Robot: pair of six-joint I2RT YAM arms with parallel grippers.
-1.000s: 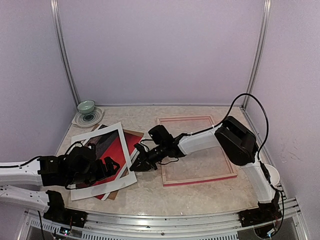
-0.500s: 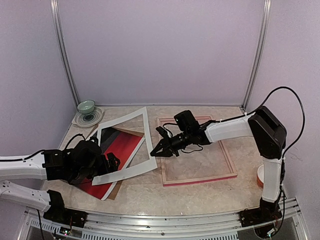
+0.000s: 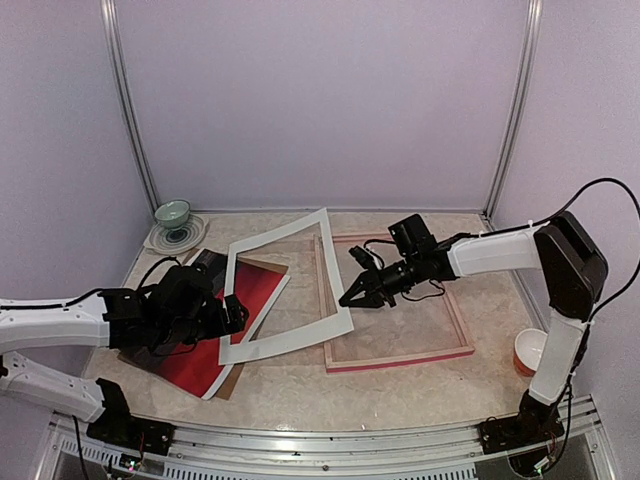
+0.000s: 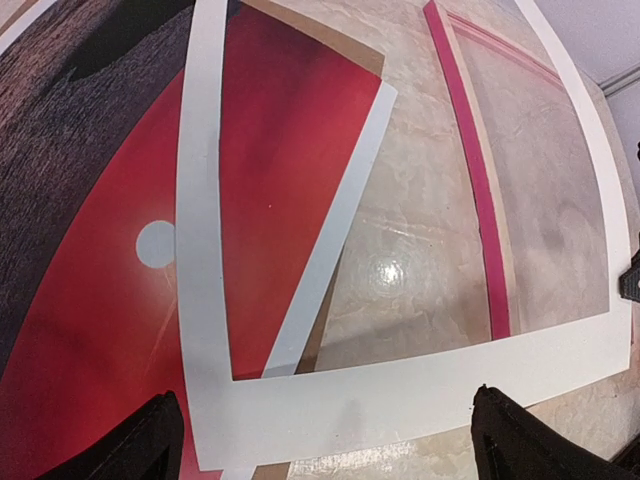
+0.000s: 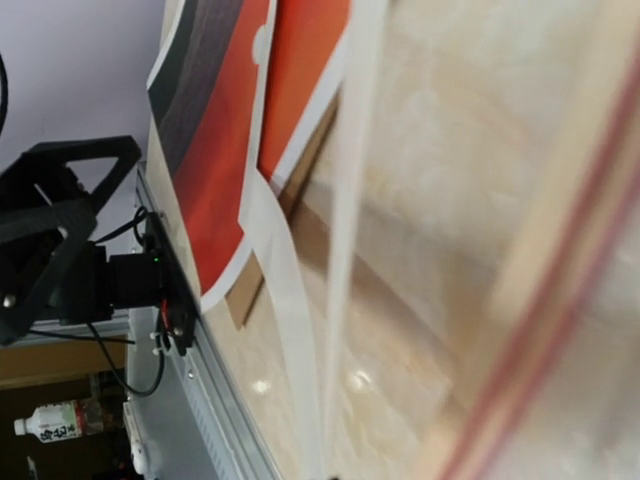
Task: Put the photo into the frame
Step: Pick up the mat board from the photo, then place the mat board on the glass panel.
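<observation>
we see the photo (image 3: 208, 355) lying face up on the left half of the table (image 3: 290, 385), on a brown board (image 3: 228, 386) that peeks out along its near and far edges. its red sky is turned toward the middle of the table, and its dark water lies to the left, partly under the left arm. in the left wrist view the photo (image 4: 280, 150) shows its small white sun just beside the mat's outer edge. the photo is outside the frame (image 3: 400, 358), which lies flat to its right, with the table top showing between its rails.

over both of them is a white mat (image 3: 285, 345). its left side overlaps the photo, its right side crosses the frame's left rail, and it looks tipped up on the right. the right gripper (image 3: 358, 296) has its fingers pressed together on the mat's right edge. in the right wrist view the mat (image 5: 345, 250) runs edge-on up the picture. the left gripper (image 3: 228, 316) hovers over the mat's near left corner, its fingers (image 4: 150, 445) spread wide above it.

a green bowl (image 3: 172, 212) sits in the far left corner, and a cup (image 3: 528, 350) stands by the right edge.
</observation>
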